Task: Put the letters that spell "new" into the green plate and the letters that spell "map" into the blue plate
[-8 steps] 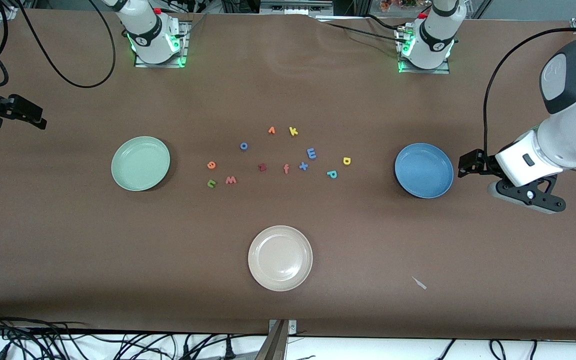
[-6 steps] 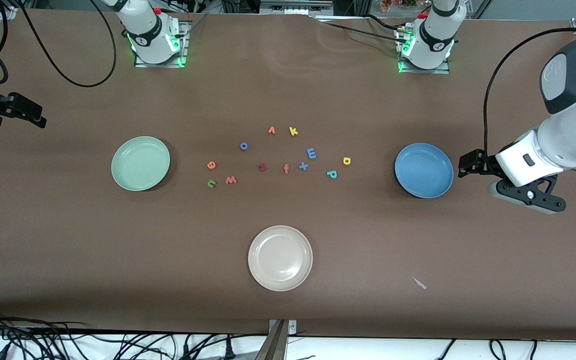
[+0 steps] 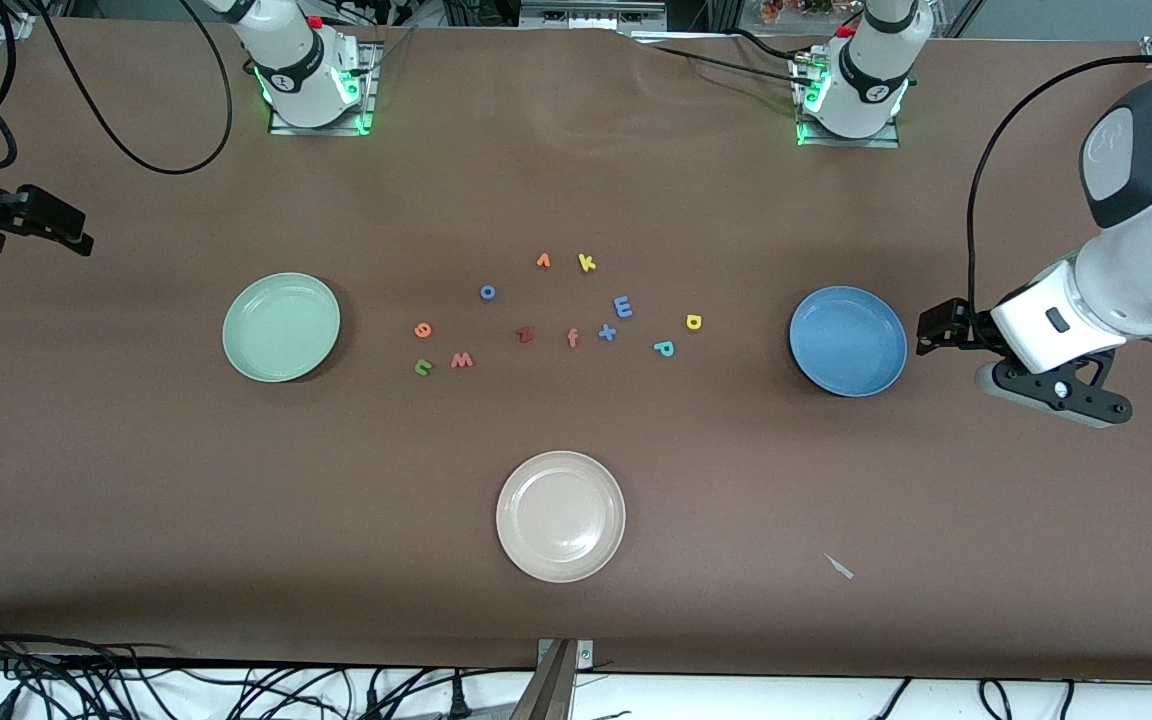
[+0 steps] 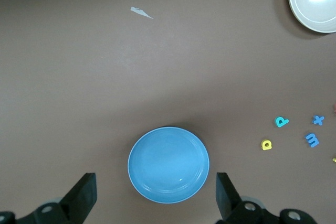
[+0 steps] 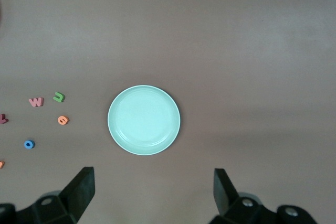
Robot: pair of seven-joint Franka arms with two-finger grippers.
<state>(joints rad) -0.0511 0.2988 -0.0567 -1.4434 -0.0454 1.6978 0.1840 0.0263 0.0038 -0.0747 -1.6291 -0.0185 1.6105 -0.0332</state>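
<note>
The green plate (image 3: 281, 327) (image 5: 144, 120) lies toward the right arm's end, with the green "n" (image 3: 422, 367), orange "e" (image 3: 423, 329) and pink "w" (image 3: 462, 360) on the table beside it. The blue plate (image 3: 848, 341) (image 4: 168, 164) lies toward the left arm's end. Near it lie the blue "m" (image 3: 622, 306), yellow "a" (image 3: 693, 321) and teal "p" (image 3: 664, 348). My left gripper (image 3: 941, 328) (image 4: 155, 190) hangs open and empty high beside the blue plate. My right gripper (image 3: 46, 225) (image 5: 155, 184) hangs open and empty high over the table's end past the green plate.
A cream-white plate (image 3: 561, 516) sits nearer the front camera. Other letters lie among the task's: blue "o" (image 3: 487, 292), yellow "k" (image 3: 587, 263), dark red "z" (image 3: 524, 335), salmon "f" (image 3: 572, 338), blue "x" (image 3: 607, 332). A paper scrap (image 3: 839, 566) lies near the front edge.
The right gripper has not moved. The left arm, plates and letters have not moved.
</note>
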